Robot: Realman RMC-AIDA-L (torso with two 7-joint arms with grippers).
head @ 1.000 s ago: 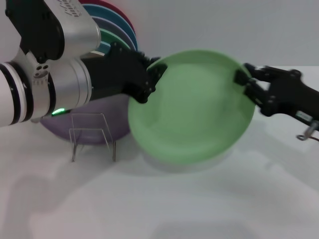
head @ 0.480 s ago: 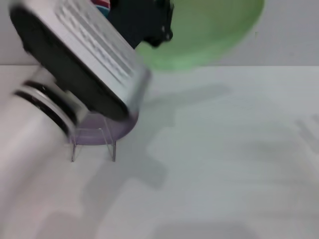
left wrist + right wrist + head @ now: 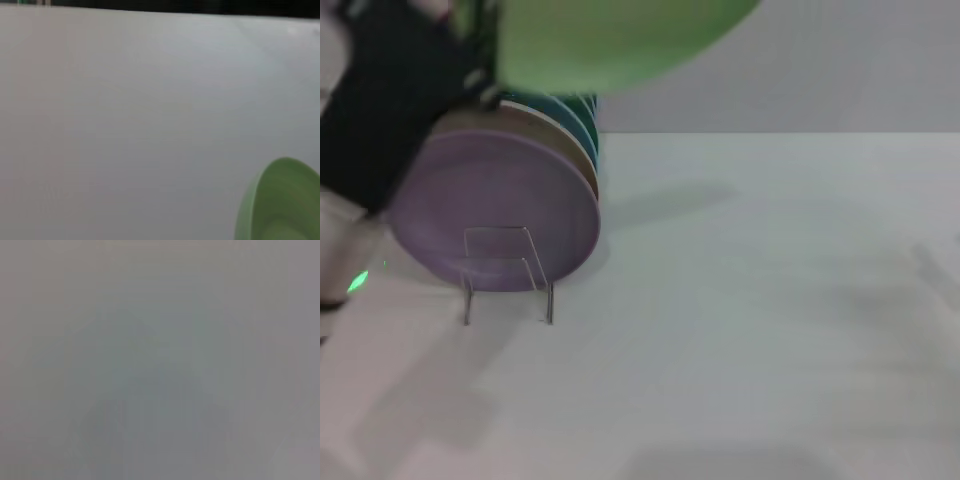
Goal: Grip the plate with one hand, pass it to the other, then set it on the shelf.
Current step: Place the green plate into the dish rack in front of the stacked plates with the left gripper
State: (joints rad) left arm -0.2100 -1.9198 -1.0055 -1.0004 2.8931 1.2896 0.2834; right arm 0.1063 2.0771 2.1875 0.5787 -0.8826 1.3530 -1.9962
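Left pincer (image 3: 480, 75) at 11 o'clock in head view, black, blurred; meets near edge of plate (image 3: 610, 40), seems to hold it, finger spread not discernible. Plate pale green, raised above tabletop (image 3: 750, 300), cut by frame top. Left wrist view: part of plate rim (image 3: 280, 205) against plain white surface. Shelf (image 3: 507, 272) at 9 o'clock, clear thin frame on tabletop; lavender plate (image 3: 490, 215) upright directly behind it, darker plates (image 3: 582, 120) stacked behind that. Right pincer out of view; right wrist view shows plain grey.

plate (image 3: 610, 40) above rack (image 3: 506, 270), plates behind
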